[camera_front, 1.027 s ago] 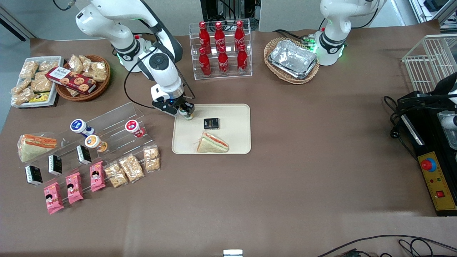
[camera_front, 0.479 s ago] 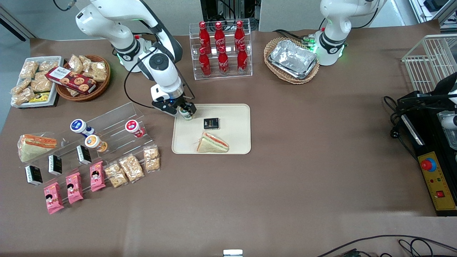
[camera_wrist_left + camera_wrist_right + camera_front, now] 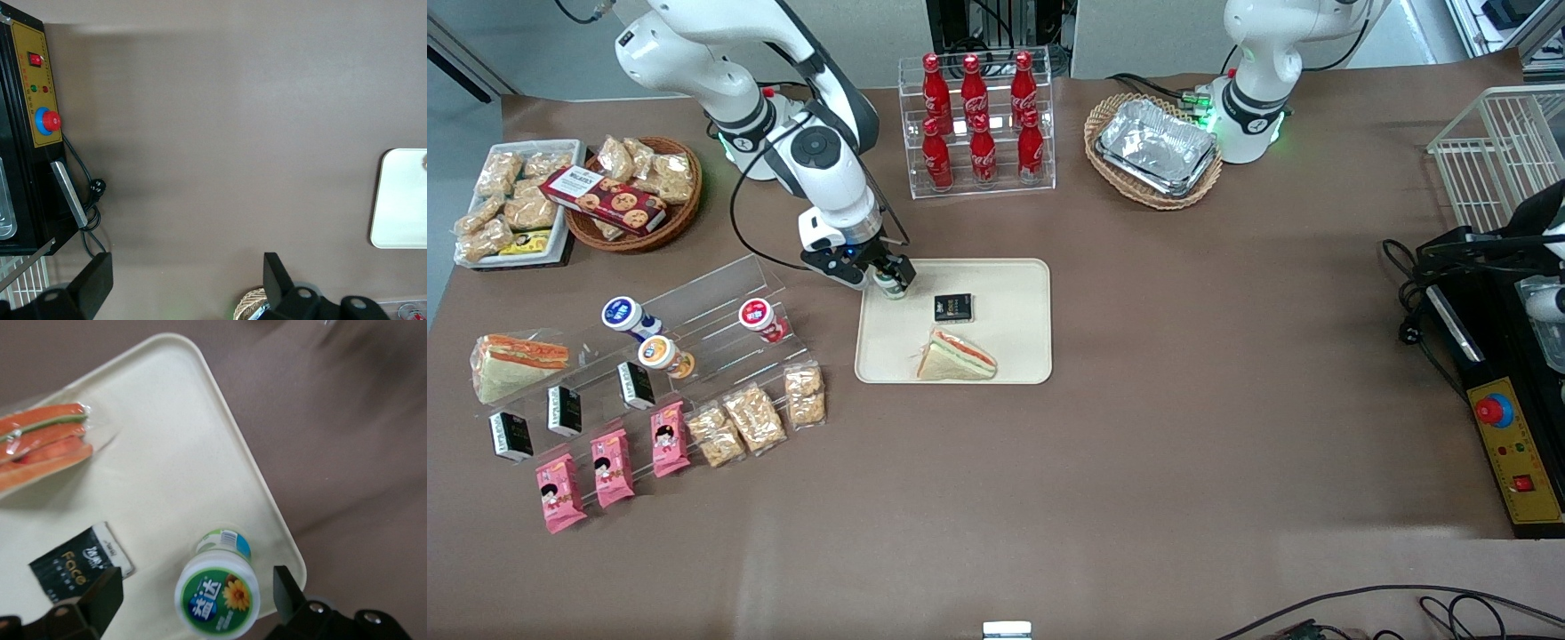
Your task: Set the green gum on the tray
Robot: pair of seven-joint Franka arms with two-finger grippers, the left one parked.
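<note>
The right arm's gripper (image 3: 890, 283) hangs over the tray's corner farthest from the front camera, toward the working arm's end of the table, and its fingers (image 3: 103, 600) are spread wide, each well clear of the bottle between them. In the wrist view there is bare tray surface on both sides of the green gum (image 3: 217, 596), so nothing is clamped on it. The green gum (image 3: 888, 284) stands upright on the tray (image 3: 1014, 283), its white lid with the green label facing up, just inside the rounded corner of the rim (image 3: 267, 507).

Near the bottle on the tray lies a small black packet (image 3: 952, 308), flat, with gold lettering visible in the wrist view (image 3: 79, 567). Nearer the front camera than the packet, a wrapped triangular sandwich (image 3: 957, 356) rests on the tray by its front edge.

Off the tray, toward the working arm's end, a clear tiered stand (image 3: 720, 307) carries a blue-lidded bottle (image 3: 624, 315), a red-lidded bottle (image 3: 758, 317) and an orange-lidded bottle (image 3: 660, 354).
</note>
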